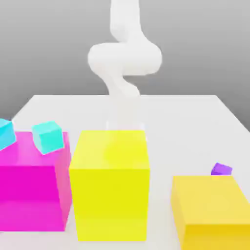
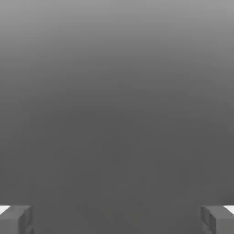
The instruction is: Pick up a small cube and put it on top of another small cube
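On the table point(image 1: 195, 117), three big blocks stand in a row, two small cubes point(image 1: 49, 137) top the exterior view's leftmost point(image 1: 31, 190), and the small cube point(image 1: 221, 169) sits behind the rightmost point(image 1: 210, 210).

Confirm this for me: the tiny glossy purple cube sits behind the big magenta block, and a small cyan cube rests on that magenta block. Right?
Not quite. In the exterior view the tiny glossy purple cube sits behind the large yellow block on that view's right, not behind the big magenta block. A small cyan cube does rest on the magenta block.
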{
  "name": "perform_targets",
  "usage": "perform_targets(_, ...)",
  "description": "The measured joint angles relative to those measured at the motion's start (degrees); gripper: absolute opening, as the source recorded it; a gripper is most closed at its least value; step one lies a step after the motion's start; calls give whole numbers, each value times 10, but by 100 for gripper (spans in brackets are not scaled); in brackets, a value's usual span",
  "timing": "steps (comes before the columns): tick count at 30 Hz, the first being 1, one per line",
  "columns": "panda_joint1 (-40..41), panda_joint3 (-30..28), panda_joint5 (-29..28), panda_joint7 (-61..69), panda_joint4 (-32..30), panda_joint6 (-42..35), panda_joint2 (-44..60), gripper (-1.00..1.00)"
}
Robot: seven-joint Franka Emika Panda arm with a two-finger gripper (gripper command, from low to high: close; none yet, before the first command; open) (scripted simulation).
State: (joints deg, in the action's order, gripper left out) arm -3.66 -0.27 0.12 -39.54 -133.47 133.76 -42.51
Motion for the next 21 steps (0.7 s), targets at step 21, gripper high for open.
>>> perform_targets(21, -293, -6, 15, 534, -142, 166, 280, 0)
